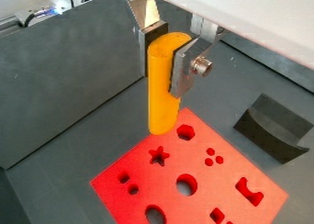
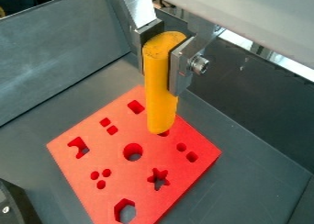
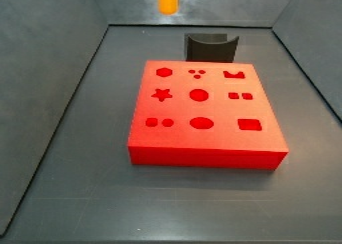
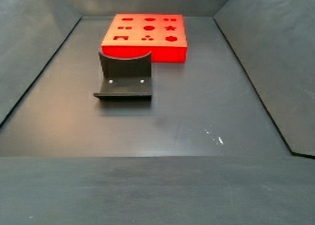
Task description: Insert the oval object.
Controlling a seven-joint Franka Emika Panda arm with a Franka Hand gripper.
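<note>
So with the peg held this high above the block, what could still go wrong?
The gripper hangs high above the red block with shaped holes, clamping the slim orange-yellow plastic peg only near its top, so the peg could tilt on contact. The block carries many different holes; the peg could come down on the wrong one and jam.

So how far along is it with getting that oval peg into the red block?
Done: the gripper has the oval object clamped between its fingers, lifted off the floor. In hand: carrying it above the red block. Left: lining up with the oval hole and pushing it in.
</note>
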